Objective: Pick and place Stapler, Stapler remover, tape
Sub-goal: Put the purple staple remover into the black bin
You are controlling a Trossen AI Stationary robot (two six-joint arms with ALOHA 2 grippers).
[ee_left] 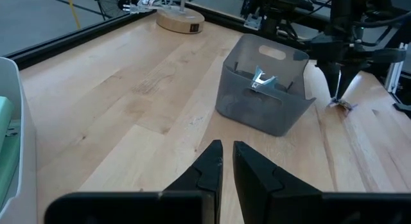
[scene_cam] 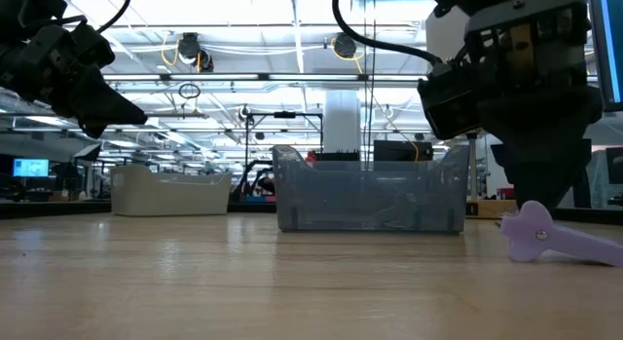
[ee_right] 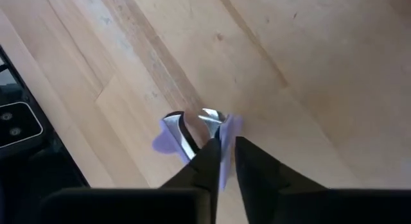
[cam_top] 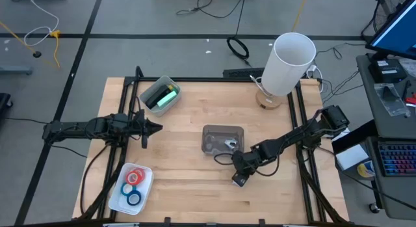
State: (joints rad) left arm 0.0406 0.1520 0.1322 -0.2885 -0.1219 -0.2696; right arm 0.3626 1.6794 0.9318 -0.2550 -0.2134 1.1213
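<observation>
A lilac staple remover [ee_right: 186, 131] with metal claws lies on the table just near of the grey bin [cam_top: 223, 131]; it also shows in the low view [scene_cam: 545, 233]. My right gripper [ee_right: 223, 153] stands over it, pointing down, shut on it. Another staple remover [ee_left: 262, 81] sits inside the grey bin. The mint-green stapler [cam_top: 168, 97] rests in a clear bin at far left. Red and blue tape rolls [cam_top: 133, 185] lie in a white tray at near left. My left gripper [ee_left: 227, 163] hovers shut, left of the grey bin, touching nothing. My right gripper pinches a lilac handle wing [ee_right: 230, 129] of the staple remover between its two fingers, coming from above and pointing down. The remover lies flat on the table [scene_cam: 569, 245] below the fingers.
A tall white cylinder on a round wooden base [cam_top: 289, 61] stands at the far right of the table. Black frame rails [cam_top: 300, 116] run along the table's sides. Bare wood lies between the grey bin and the tape tray [cam_top: 120, 201].
</observation>
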